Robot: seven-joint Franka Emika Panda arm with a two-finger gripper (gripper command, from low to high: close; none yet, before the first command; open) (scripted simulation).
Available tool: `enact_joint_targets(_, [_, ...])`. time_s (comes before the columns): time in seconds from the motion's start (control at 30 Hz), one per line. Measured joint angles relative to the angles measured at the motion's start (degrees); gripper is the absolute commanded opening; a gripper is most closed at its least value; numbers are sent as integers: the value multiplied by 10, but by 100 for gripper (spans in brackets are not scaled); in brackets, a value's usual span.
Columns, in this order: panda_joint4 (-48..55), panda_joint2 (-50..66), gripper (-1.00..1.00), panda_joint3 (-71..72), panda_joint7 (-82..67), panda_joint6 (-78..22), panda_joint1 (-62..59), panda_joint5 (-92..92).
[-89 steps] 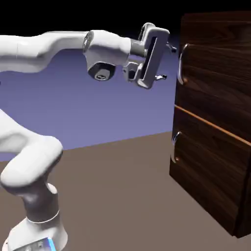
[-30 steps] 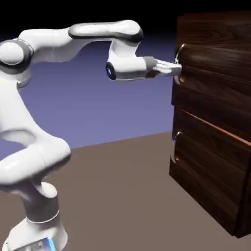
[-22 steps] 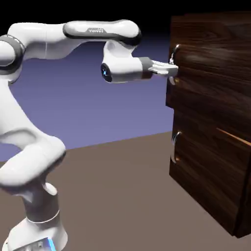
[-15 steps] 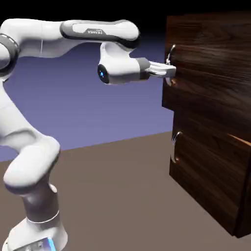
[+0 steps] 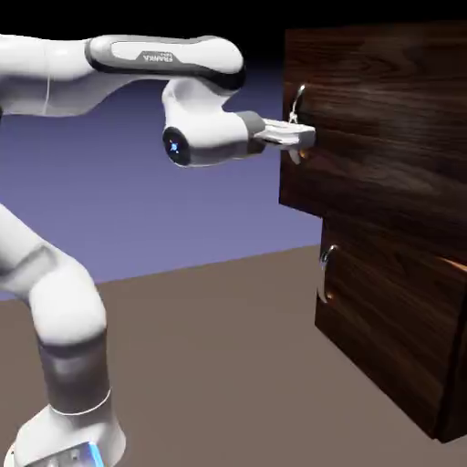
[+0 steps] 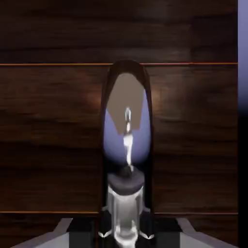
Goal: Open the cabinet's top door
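Pulling is the step I am carrying out, my pincer (image 5: pixel 306 137) pinching the silver handle (image 5: pixel 296 102) of the top door (image 5: pixel 383 128) straight ahead (already standing proud of the cabinet (image 5: pixel 401 337)), needing further straight withdrawal.

- Dark brown wood grain is shown on the cabinet (image 5: pixel 392 274) at the frame's right.
- The handle (image 6: pixel 127 145) is mirrored silver.
- The arm (image 5: pixel 137 64) is white, banded grey.
- The backdrop is blue-violet.
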Motion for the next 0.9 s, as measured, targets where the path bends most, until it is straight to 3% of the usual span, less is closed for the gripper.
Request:
enact_joint_targets(0.47, [-118,-177,-100,-184,206,38,212,-349])
enact_joint_targets(0.7, [-170,-239,-100,-207,351,-2,198,-523])
enact_joint_targets(0.9, [-207,-296,-100,-241,463,-122,126,-671])
